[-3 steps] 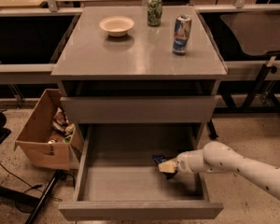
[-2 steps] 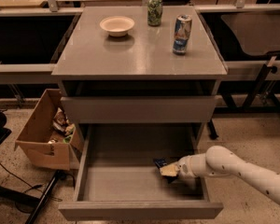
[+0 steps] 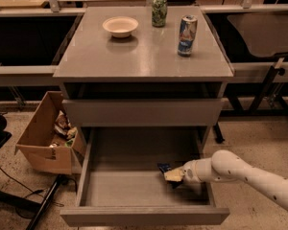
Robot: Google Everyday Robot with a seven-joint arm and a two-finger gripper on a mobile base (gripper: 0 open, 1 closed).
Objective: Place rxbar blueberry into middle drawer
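Observation:
The rxbar blueberry (image 3: 163, 167) is a small dark-blue wrapper low inside the open middle drawer (image 3: 134, 191), at the right side of its grey floor. My gripper (image 3: 174, 176) reaches into the drawer from the right, over its right wall. Its yellowish tip is right against the bar and covers part of it. I cannot tell whether the bar rests on the drawer floor or hangs just above it. The white arm (image 3: 249, 174) runs off to the lower right.
On the cabinet top (image 3: 144, 56) stand a white bowl (image 3: 120, 26), a green can (image 3: 159, 10) and a blue-and-white can (image 3: 187, 35). A closed drawer front (image 3: 144, 111) sits above the open one. A cardboard box (image 3: 45, 135) of items stands on the floor at the left.
My gripper has sunk a little lower and nearer the drawer's front, and the blue bar moved with it. Nothing else has moved.

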